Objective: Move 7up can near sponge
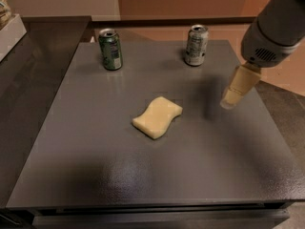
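The 7up can (196,45), silvery-grey with pale green and white markings, stands upright at the back right of the grey table. The pale yellow wavy sponge (157,117) lies flat near the table's middle. My gripper (234,95), cream-coloured under a grey arm housing, hangs above the table's right side. It is to the right of the sponge and in front of and to the right of the 7up can, touching neither.
A darker all-green can (110,49) stands upright at the back left of the grey table (95,166). A dark counter (28,80) adjoins the table on the left, with a white box (10,32) at its far left edge.
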`<action>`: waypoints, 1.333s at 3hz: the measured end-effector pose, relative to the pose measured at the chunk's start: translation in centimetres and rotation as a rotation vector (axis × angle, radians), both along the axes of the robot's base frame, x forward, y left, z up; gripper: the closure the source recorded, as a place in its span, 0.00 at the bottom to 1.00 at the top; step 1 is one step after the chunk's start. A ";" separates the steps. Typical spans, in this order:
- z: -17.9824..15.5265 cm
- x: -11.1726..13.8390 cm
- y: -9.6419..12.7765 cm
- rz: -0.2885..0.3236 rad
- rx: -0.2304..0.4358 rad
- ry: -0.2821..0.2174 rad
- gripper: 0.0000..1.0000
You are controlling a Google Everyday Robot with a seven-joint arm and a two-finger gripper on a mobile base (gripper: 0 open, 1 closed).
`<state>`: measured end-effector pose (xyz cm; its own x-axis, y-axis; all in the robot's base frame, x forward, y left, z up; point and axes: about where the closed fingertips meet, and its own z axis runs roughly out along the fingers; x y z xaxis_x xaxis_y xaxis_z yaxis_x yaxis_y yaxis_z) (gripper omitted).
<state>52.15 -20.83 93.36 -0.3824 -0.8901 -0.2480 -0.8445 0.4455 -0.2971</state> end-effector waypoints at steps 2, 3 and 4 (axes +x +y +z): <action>-0.7 11.2 0.0 -0.260 0.213 -0.174 0.00; -0.8 15.9 0.2 -0.333 0.329 -0.226 0.00; -1.6 19.4 1.2 -0.362 0.430 -0.244 0.00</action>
